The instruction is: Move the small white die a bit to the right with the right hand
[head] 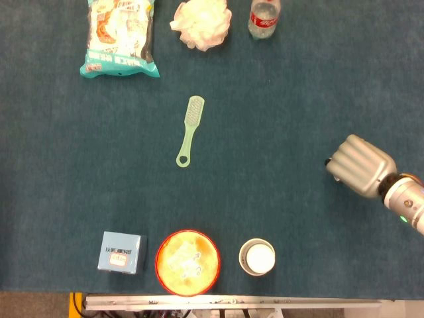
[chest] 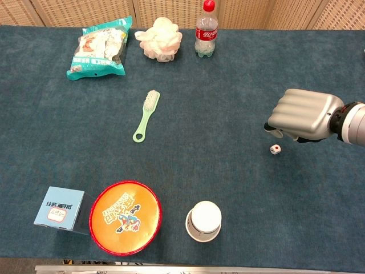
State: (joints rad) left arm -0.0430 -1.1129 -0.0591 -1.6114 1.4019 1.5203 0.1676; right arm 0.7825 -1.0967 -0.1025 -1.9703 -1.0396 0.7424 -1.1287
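The small white die (chest: 275, 149) lies on the blue table cloth (chest: 228, 85) at the right, with a red pip showing. My right hand (chest: 302, 114) hovers just above and behind it, back up, fingers (chest: 274, 127) bent down toward the cloth and holding nothing. A small gap shows between the fingertips and the die in the chest view. In the head view the right hand (head: 358, 165) covers the die's spot, so the die is hidden there. My left hand is out of both views.
A green brush (chest: 146, 116) lies mid-table. Along the back stand a snack bag (chest: 100, 48), a white bath puff (chest: 161, 38) and a cola bottle (chest: 206, 29). Near the front edge are a blue box (chest: 59, 208), a red-rimmed round tin (chest: 125, 217) and a white cup (chest: 204, 221).
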